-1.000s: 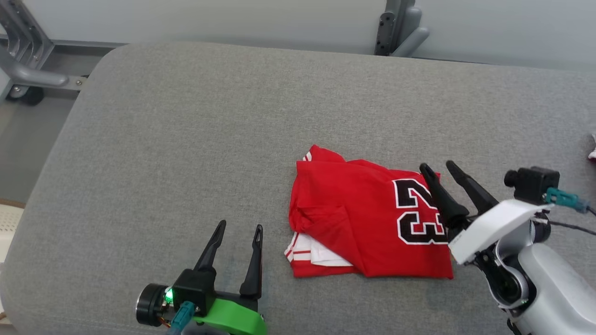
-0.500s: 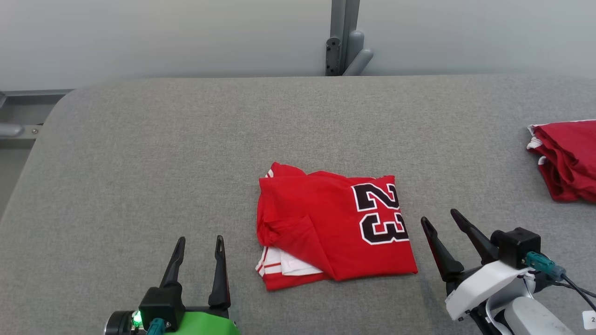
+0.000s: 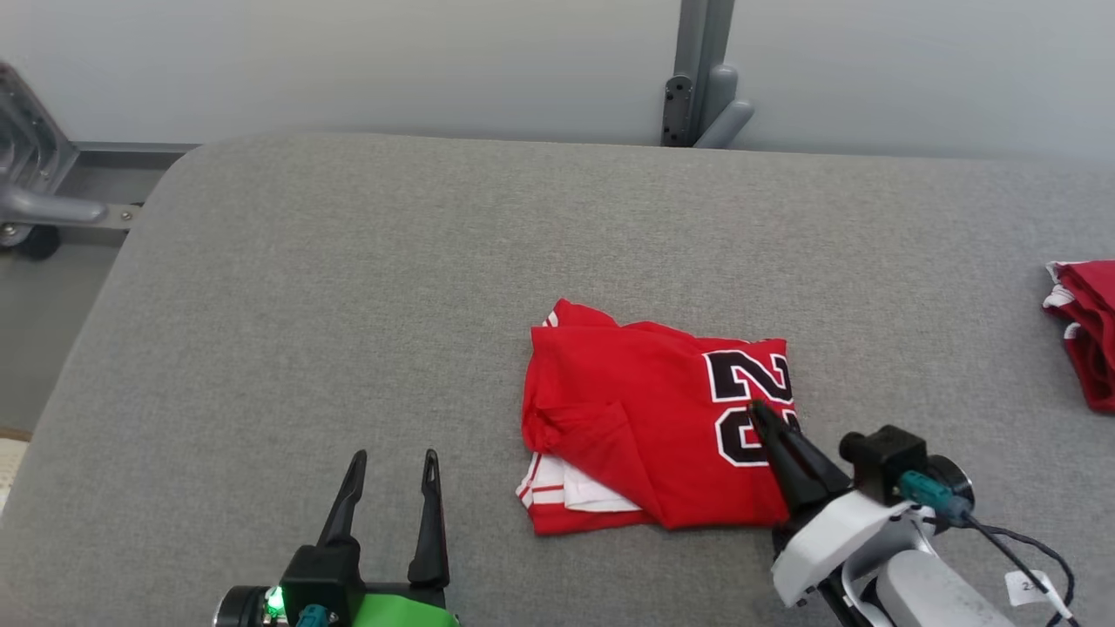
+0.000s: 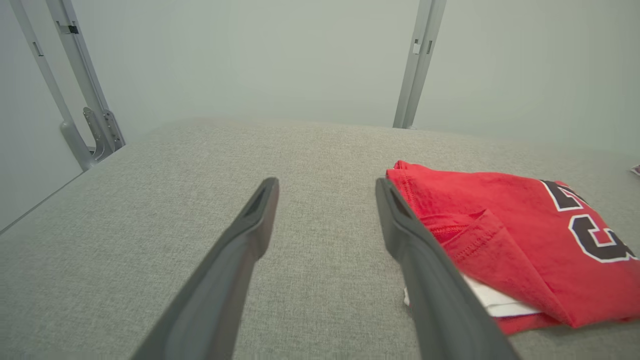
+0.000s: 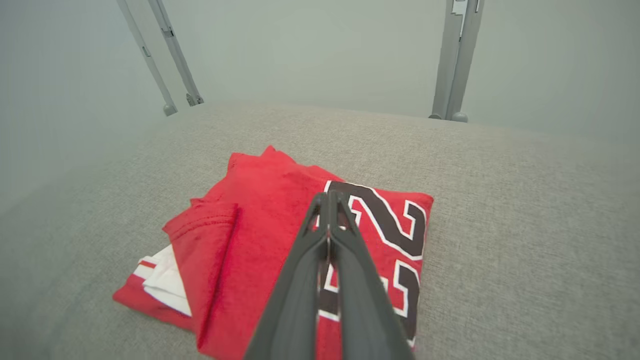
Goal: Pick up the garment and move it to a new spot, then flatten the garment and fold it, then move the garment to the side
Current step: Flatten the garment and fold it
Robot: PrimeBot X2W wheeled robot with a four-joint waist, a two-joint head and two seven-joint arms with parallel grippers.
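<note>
A grey fabric surface [image 3: 348, 287] ran to a pale wall with a grey metal post [image 3: 701, 78] at the top of the frame. The folded red jersey [image 3: 627, 409] lay centre-right, its black, white-edged number reading "2" and then a digit partly hidden. The right gripper [image 3: 758, 409], fingers clenched together, pointed over that number; contact with the cloth could not be told. The left gripper [image 3: 395, 457] stood released at lower left. Another red garment [image 3: 1084, 331] lay at the right edge.
</note>
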